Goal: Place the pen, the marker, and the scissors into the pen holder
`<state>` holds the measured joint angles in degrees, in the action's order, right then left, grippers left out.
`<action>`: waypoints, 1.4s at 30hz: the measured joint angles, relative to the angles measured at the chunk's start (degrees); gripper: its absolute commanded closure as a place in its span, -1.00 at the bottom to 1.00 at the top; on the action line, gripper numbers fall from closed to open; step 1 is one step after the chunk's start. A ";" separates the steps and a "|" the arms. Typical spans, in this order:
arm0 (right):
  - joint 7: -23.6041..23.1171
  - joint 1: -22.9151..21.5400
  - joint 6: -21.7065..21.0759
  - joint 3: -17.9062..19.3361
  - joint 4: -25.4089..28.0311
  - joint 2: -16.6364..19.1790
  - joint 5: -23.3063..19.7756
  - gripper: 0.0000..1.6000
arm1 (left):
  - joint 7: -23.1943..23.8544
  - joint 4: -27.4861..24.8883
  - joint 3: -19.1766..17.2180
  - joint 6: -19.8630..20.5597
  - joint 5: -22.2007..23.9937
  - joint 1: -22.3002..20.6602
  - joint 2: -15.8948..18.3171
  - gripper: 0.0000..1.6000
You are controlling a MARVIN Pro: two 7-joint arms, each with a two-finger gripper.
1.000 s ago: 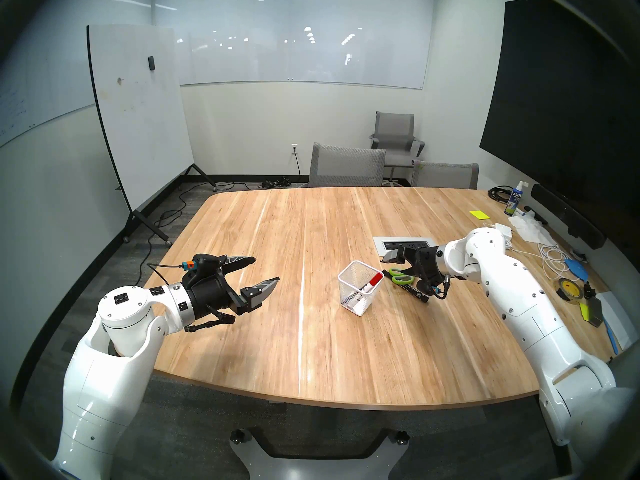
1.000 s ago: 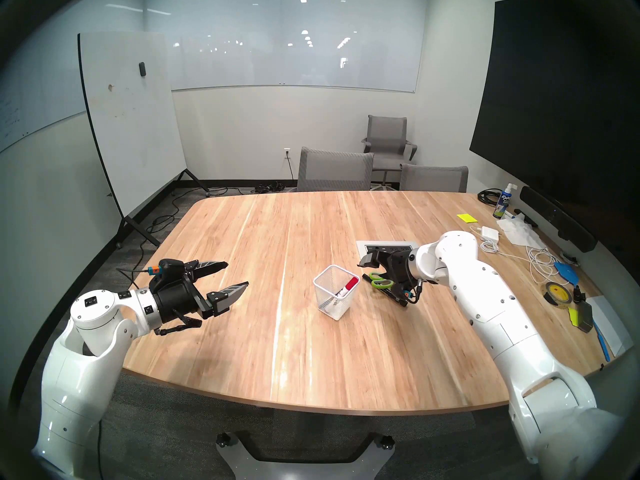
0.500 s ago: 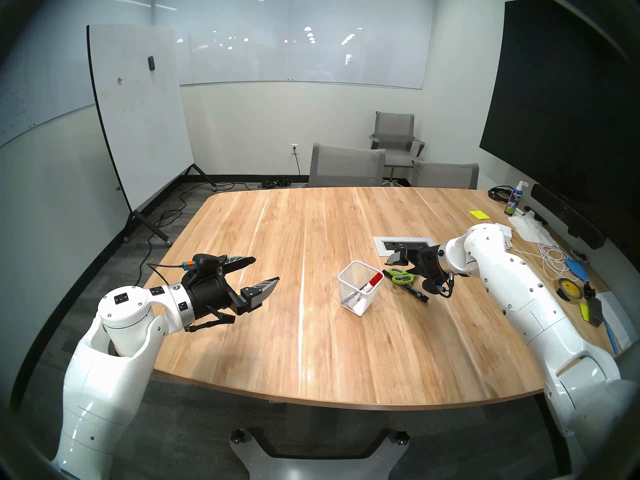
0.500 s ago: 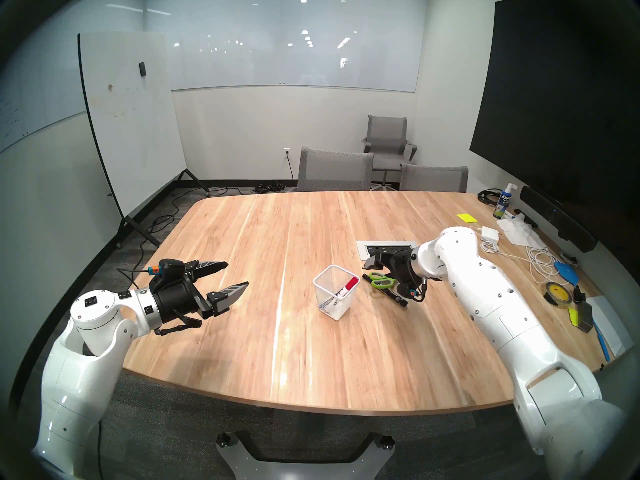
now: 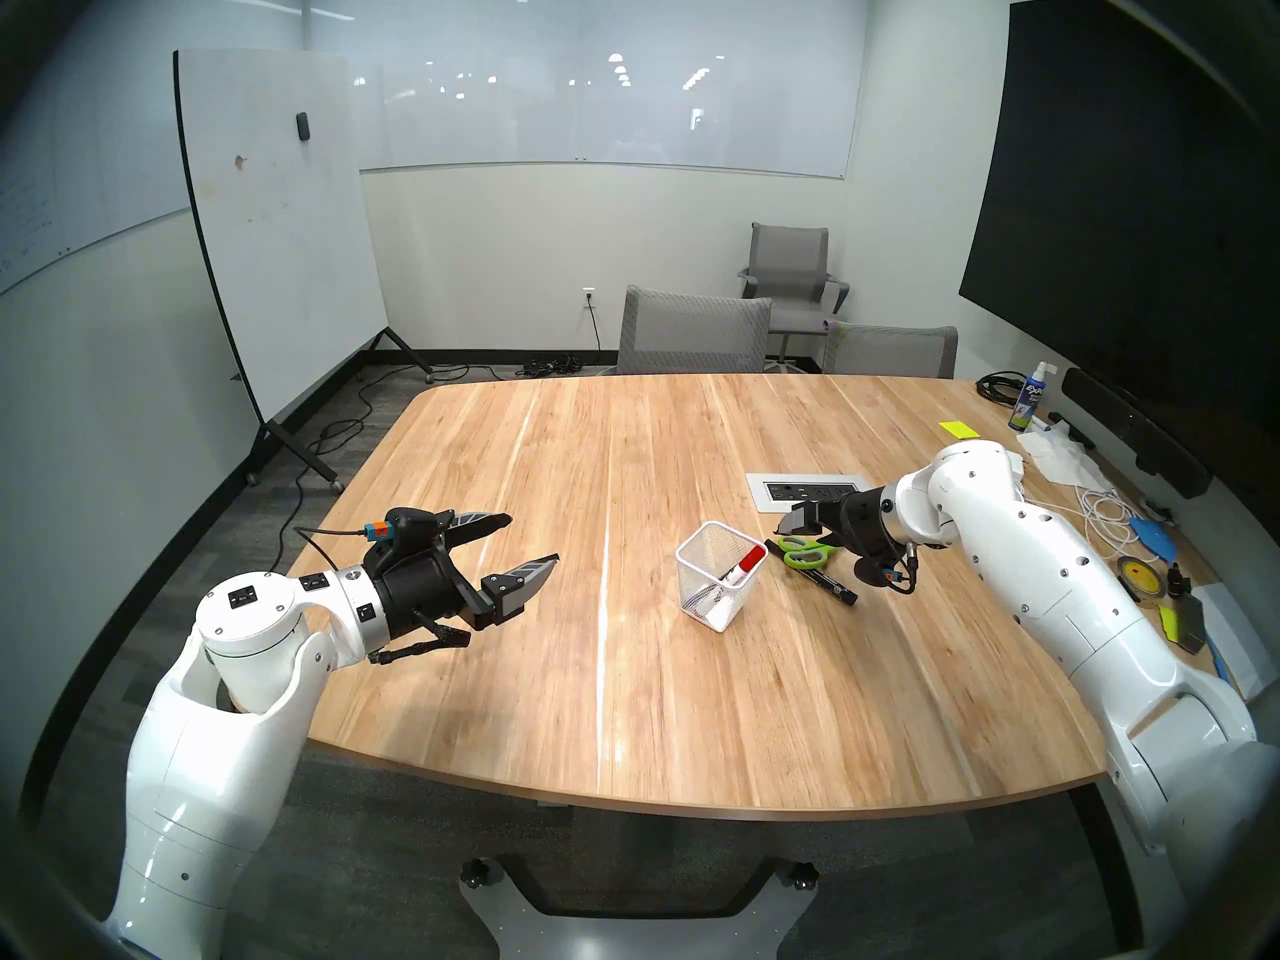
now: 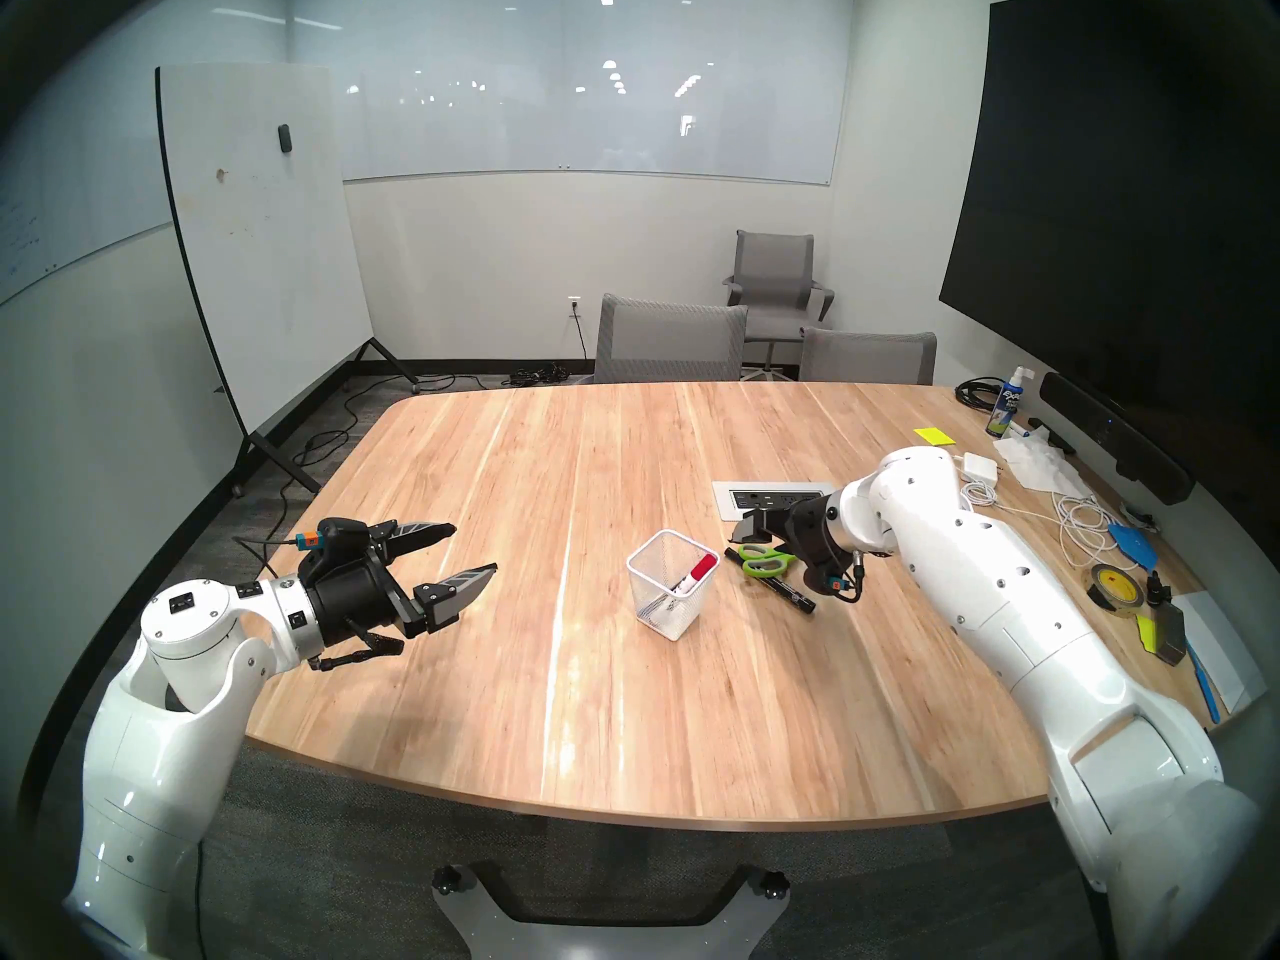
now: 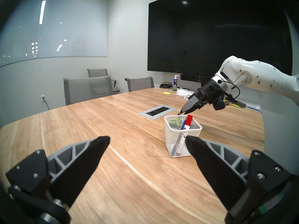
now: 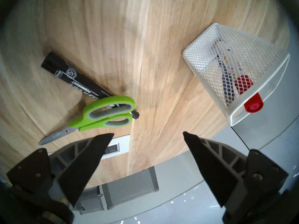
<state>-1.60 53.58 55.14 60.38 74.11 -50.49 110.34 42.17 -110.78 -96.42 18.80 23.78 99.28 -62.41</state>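
while the right gripper [image 8: 148,134] hangs over the table [image 5: 554,661] with its fingers spread wide and nothing between them, the scissors [image 8: 100,115] lie flat just below it, green handles resting across the tip end of the black marker [image 8: 76,78]. the pen holder [image 5: 717,581] stands just beside them, toward the table's middle, with the pen [image 7: 183,125] and the red-capped marker [image 7: 188,123] already leaning inside. the left gripper [image 5: 530,539] hovers well apart on the other side, fingers equally spread and empty, pointing roughly level toward the holder.
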 measured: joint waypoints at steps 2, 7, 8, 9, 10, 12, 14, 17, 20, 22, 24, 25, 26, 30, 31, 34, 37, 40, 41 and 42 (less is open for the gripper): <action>0.30 -0.13 0.00 -0.25 -0.23 0.08 0.15 -1.00 | 0.00 0.00 0.00 0.00 0.00 0.00 0.00 -1.00; 1.63 -0.78 0.00 -1.40 -1.50 0.28 0.82 -1.00 | 0.00 0.00 0.00 0.00 0.00 0.00 0.00 -1.00; 2.00 -0.94 0.00 -1.74 -1.85 0.32 1.05 -1.00 | 0.00 0.00 0.00 0.00 0.00 0.00 0.00 -1.00; 2.31 -1.07 0.00 -2.04 -2.14 0.35 1.23 -1.00 | 0.00 0.00 0.00 0.00 0.00 0.00 0.00 -1.00; 2.48 -1.13 0.00 -2.21 -2.29 0.36 1.33 -1.00 | 0.00 0.00 0.00 0.00 0.00 0.00 0.00 -1.00; 2.97 -1.31 0.00 -2.71 -2.73 0.37 1.62 -1.00 | 0.00 0.00 0.00 0.00 0.00 0.00 0.00 -1.00; 3.30 -1.44 0.00 -3.09 -3.01 0.37 1.84 -1.00 | 0.00 0.00 0.00 0.00 0.00 0.00 0.00 -1.00; 3.76 -1.64 0.00 -3.61 -3.23 0.36 2.15 -1.00 | 0.00 0.00 0.00 0.00 0.00 0.00 0.00 -1.00; 4.15 -1.85 0.00 -3.95 -3.33 0.25 2.39 -1.00 | 0.00 0.00 0.00 0.00 0.00 0.00 0.00 -1.00; 4.34 -1.96 0.00 -4.08 -3.46 0.09 2.47 -1.00 | 0.00 0.00 0.00 0.00 0.00 0.00 0.00 -1.00; 4.57 -2.10 0.00 -4.23 -3.67 -0.18 2.55 -1.00 | 0.00 0.00 0.00 0.00 0.00 0.00 0.00 -1.00; 4.64 -2.17 0.00 -4.31 -3.78 -0.31 2.58 -1.00 | 0.00 0.00 0.00 0.00 0.00 0.00 0.00 -1.00; 4.71 -2.21 0.00 -4.36 -3.85 -0.43 2.60 -1.00 | 0.00 0.00 0.00 0.00 0.00 0.00 0.00 -1.00; 4.96 -2.47 0.00 -4.63 -4.44 -0.90 2.76 -1.00 | 0.00 0.00 0.00 0.00 0.00 0.00 0.00 -1.00; 5.04 -2.58 0.00 -4.75 -4.76 -1.06 2.87 -1.00 | 0.00 0.00 0.00 0.00 0.00 0.00 0.00 -1.00; 5.24 -2.83 0.00 -5.04 -5.64 -1.45 3.16 -1.00 | 0.00 0.00 0.00 0.00 0.00 0.00 0.00 -1.00; 5.46 -3.11 0.00 -5.36 -6.64 -1.91 3.58 -1.00 | 0.00 0.00 0.00 0.00 0.00 0.00 0.00 -1.00; 5.62 -3.35 0.00 -5.55 -7.31 -2.28 3.92 -1.00 | 0.00 0.00 0.00 0.00 0.00 0.00 0.00 -1.00; 5.72 -3.49 0.00 -5.60 -7.59 -2.48 4.09 -1.00 | 0.00 0.00 0.00 0.00 0.00 0.00 0.00 -1.00; 5.81 -3.64 -0.01 -5.64 -7.84 -2.67 4.24 -1.00 | 0.00 0.00 0.00 0.00 0.00 0.00 0.00 -1.00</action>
<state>4.21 49.94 55.13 54.74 66.27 -53.16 114.58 42.17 -110.78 -96.42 18.80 23.78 99.28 -62.41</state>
